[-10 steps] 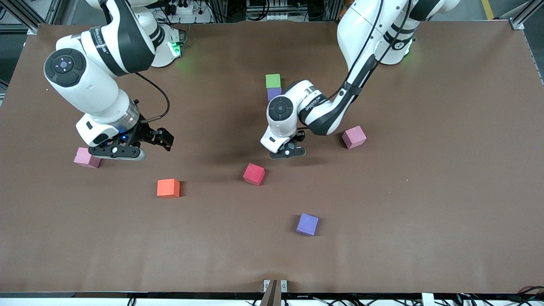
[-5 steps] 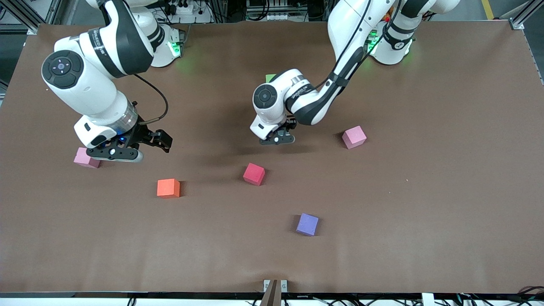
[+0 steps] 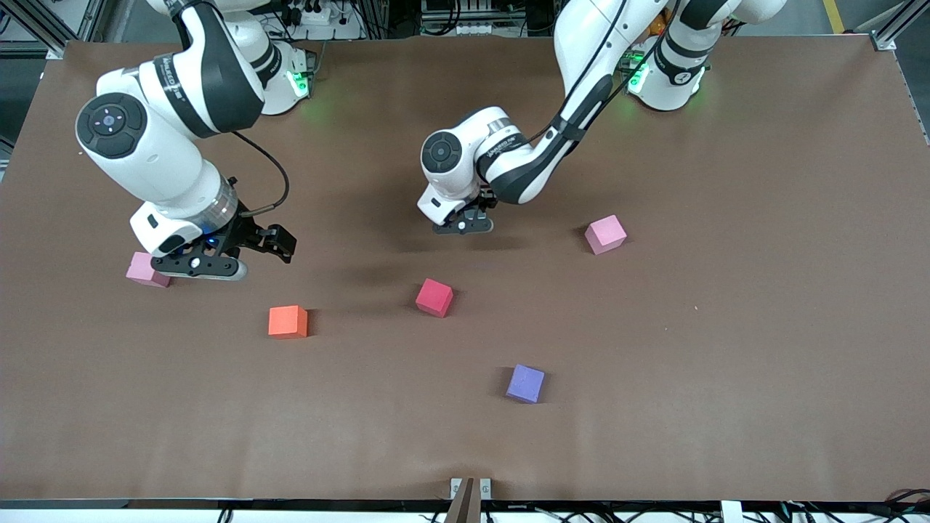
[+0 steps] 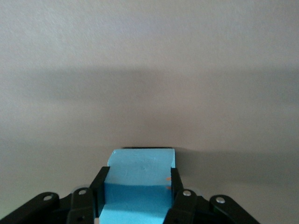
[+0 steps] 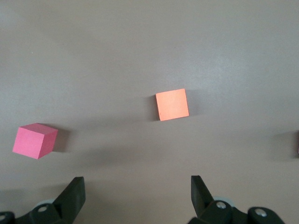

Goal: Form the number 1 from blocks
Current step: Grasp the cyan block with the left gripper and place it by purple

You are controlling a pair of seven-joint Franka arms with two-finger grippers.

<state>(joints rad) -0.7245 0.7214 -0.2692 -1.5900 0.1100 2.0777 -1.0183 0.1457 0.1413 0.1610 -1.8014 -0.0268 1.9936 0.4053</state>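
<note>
Progress: early. The left claw (image 4: 138, 205) is clamped on a light blue block (image 4: 140, 179) and holds it over the middle of the desk (image 3: 726, 363). No digit is visible; any placed blocks would be hidden under the left arm.

The right claw (image 3: 218, 261) stands wide and empty over the desk near the right arm's end, waiting.

Loose blocks, well apart:
- two pink blocks (image 3: 605, 234) (image 3: 145, 269)
- one red block (image 3: 434, 297)
- one orange block (image 3: 288, 321)
- one purple block (image 3: 525, 383)
</note>
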